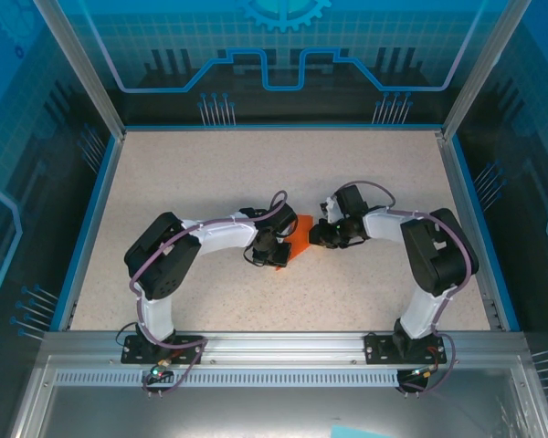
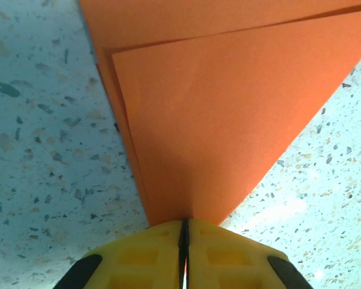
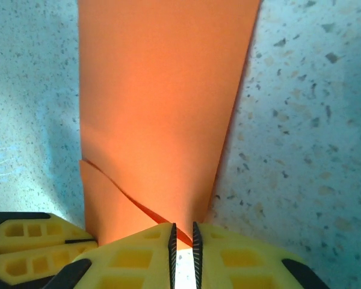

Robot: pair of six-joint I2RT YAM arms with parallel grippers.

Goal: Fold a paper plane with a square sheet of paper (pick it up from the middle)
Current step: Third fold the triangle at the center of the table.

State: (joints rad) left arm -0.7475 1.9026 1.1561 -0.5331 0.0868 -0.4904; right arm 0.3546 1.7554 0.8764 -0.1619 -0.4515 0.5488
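The orange paper plane (image 1: 298, 239) lies folded on the speckled table between both arms. In the left wrist view it is a layered triangle (image 2: 228, 108) whose point runs into my left gripper (image 2: 183, 232), whose yellow jaws are pressed together on that tip. In the right wrist view the paper (image 3: 162, 108) is a long tapered strip, and one raised crease runs into the narrow slit of my right gripper (image 3: 182, 232), not yet shut on it. From above, the left gripper (image 1: 279, 255) and the right gripper (image 1: 315, 235) meet at the paper from opposite sides.
The left gripper's yellow fingers (image 3: 30, 247) show at the lower left of the right wrist view, close to the right gripper. A blue frame (image 1: 89, 219) and clear walls bound the speckled table (image 1: 256, 164). Metal rail at the near edge (image 1: 274, 345).
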